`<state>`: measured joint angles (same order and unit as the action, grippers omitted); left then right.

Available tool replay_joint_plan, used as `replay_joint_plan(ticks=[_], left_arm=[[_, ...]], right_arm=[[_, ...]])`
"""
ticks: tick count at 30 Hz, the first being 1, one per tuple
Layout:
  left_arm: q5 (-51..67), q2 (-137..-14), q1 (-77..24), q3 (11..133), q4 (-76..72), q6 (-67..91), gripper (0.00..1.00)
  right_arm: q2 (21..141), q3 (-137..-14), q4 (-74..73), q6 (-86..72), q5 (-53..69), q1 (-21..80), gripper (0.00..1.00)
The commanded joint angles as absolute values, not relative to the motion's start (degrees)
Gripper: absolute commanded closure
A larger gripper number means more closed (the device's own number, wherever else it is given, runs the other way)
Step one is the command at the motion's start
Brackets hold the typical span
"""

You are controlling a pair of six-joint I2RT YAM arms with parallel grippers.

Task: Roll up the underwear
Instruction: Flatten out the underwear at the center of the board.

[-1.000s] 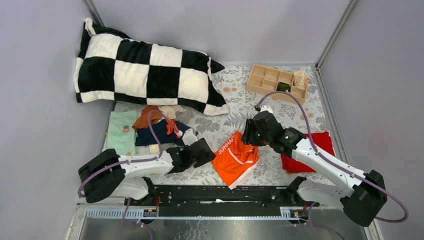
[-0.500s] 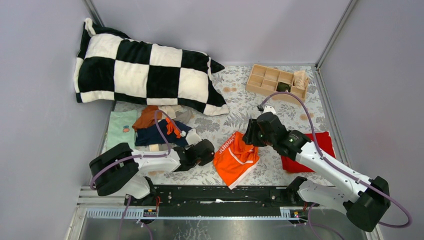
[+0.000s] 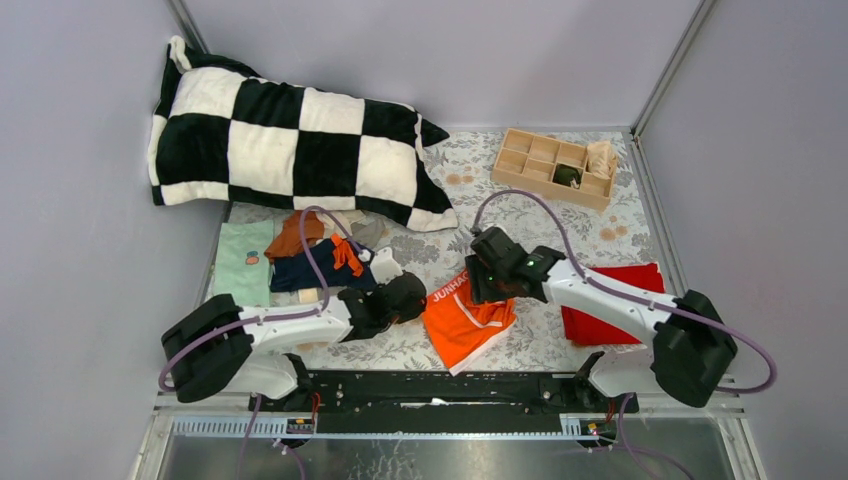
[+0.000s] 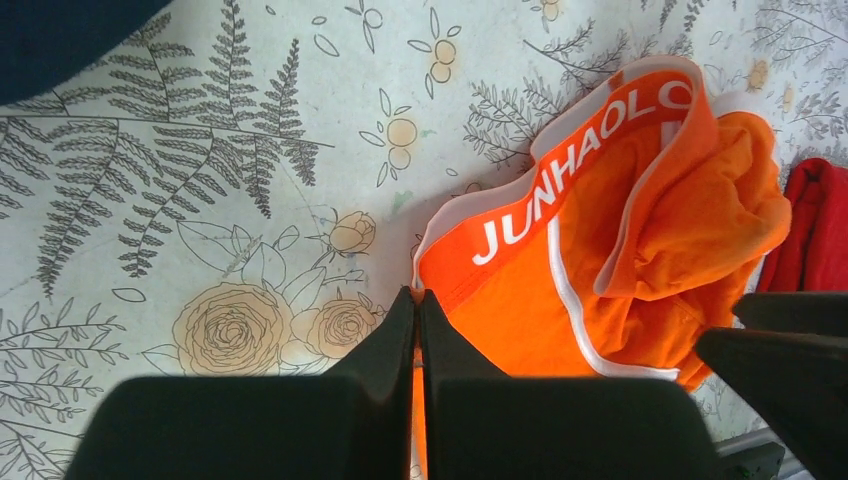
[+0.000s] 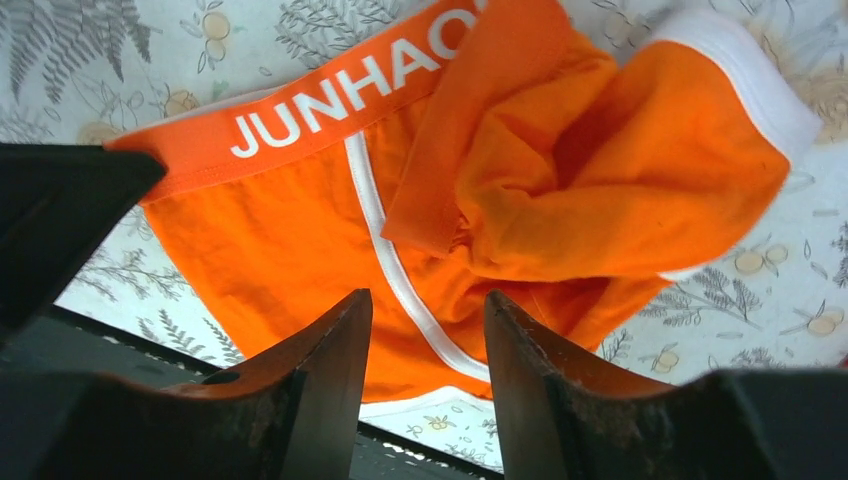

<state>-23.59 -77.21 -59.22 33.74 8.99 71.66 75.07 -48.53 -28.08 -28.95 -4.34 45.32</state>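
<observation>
Orange underwear crumpled, soft knit; left tool closed, right tool parted, empty.

Left pincer pressed closed; right pincer parted; both arms reach low toward centre.

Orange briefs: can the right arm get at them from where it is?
Probably yes. The right gripper hangs open right above the orange briefs, nothing between; the left gripper, shut, sits off at their waistband corner.
</observation>
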Motion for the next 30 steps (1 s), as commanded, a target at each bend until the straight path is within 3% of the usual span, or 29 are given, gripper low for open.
replay_joint_plan(ticks=[1, 7, 12, 23, 30], left_arm=[[-26.83, -75.71, -59.1, 33.05, 11.22, 68.75, 1.0], [-26.75, -74.95, -58.89, 31.28, 11.3, 70.29, 1.0], [-25.86, -75.27, -58.91, 30.94, 10.32, 70.58, 1.0], [-24.53, -77.03, -58.89, 30.85, 9.34, 70.93, 1.0], [-24.58, -76.79, -58.89, 30.72, 9.95, 70.97, 1.0]], right_arm=[[78.68, -52.61, -27.49, -22.05, -9.48, 49.14, 0.49], [80.9, -52.92, -23.82, -21.68, -7.97, 52.05, 0.48], [84.89, -53.48, -23.52, -22.21, -10.81, 52.21, 0.39], [87.46, -54.19, -19.66, -20.64, -7.35, 54.3, 0.47], [91.84, -55.52, -21.44, -20.07, -12.35, 54.27, 0.38]])
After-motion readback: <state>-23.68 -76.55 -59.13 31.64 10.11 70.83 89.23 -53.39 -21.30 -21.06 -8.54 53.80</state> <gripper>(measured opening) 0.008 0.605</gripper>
